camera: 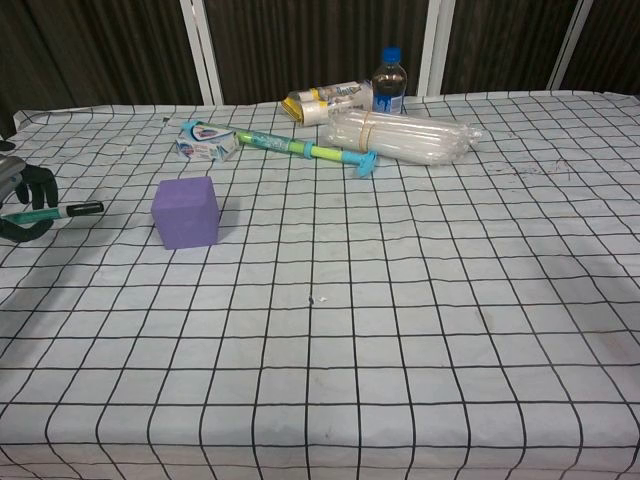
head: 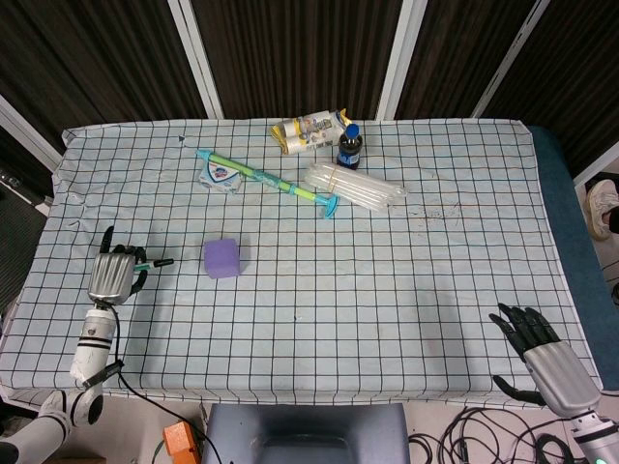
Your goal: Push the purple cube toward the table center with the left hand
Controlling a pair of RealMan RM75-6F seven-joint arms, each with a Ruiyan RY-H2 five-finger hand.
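The cube [head: 221, 258] sits on the table's [head: 406, 290] left half, toward the near side and left of center. The left hand [head: 111, 274] lies level with it on its outer side, near but not touching, fingers curled around a pen [camera: 62, 210] whose tip points at the cube; a push rightward would carry the cube toward center. The right hand [head: 546, 360], empty with fingers apart, rests at the near right corner, well apart.

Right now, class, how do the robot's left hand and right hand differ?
The left hand grips a green pen; the right hand holds nothing, fingers spread. The left hand sits beside the purple cube; the right hand lies at the table's near right edge. Both are silver with black fingers.
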